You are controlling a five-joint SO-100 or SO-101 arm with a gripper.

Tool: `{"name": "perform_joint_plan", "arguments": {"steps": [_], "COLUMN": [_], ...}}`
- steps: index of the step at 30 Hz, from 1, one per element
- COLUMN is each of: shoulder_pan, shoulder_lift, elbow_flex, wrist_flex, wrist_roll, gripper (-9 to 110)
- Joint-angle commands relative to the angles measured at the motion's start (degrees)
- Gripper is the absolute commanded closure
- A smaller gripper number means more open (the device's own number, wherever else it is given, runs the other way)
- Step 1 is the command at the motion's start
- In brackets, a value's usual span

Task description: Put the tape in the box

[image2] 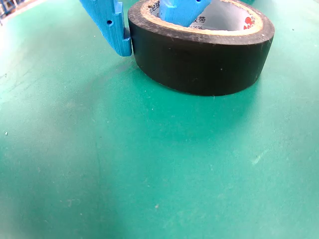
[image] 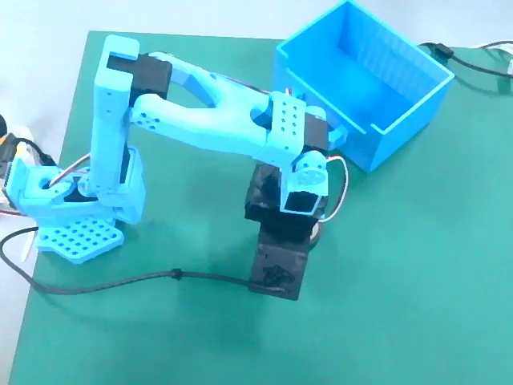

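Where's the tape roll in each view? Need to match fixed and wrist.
Fixed view: the tape is almost wholly hidden under the gripper, just right of centre; only a pale sliver of rim shows, below-left of the box.
Wrist view: the tape fills the top centre, flat on the mat, one blue finger outside its wall and one inside its core.
Shared landmark: the green mat.

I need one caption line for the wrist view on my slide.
Claw grips the wall of the black tape on the green mat: one finger outside, one inside.
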Motion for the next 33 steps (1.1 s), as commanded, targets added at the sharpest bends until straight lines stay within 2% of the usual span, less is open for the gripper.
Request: {"name": "perform_joint_plan", "arguments": {"steps": [1, 9, 20, 33], "shoulder_pan": [1.67, 3.78, 2.64, -12.48], "shoulder_lift": [4.39, 14.68, 14.77, 11.95], "elbow_flex": [-2.72, -5.27, -32.61, -50.98], "wrist_flex": [0.26, 1.41, 14.06, 13.62], "wrist_roll": [-0.79, -0.97, -0.53, -0.35], "gripper": [102, 102, 102, 102]}}
